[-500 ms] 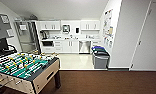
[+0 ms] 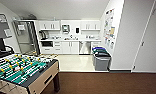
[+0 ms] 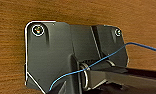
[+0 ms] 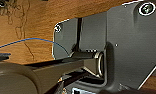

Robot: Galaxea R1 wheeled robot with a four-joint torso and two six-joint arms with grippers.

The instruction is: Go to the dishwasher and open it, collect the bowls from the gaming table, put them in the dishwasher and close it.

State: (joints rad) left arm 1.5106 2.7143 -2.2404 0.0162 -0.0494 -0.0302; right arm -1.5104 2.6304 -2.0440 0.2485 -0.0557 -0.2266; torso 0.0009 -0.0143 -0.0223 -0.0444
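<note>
At the far end of the room, the kitchenette [image 2: 69, 37] is filling more of the head view than half a second ago; the whole picture is shifting, so the robot is rolling forward and nearing the first step. The football table [image 2: 21, 71] is sitting near left, its long axis running far-left to near-right. The dishwasher [image 2: 84, 47] is standing shut under the counter, right of centre, steel front facing the robot. Neither gripper's state is showing; I cannot tell.
</note>
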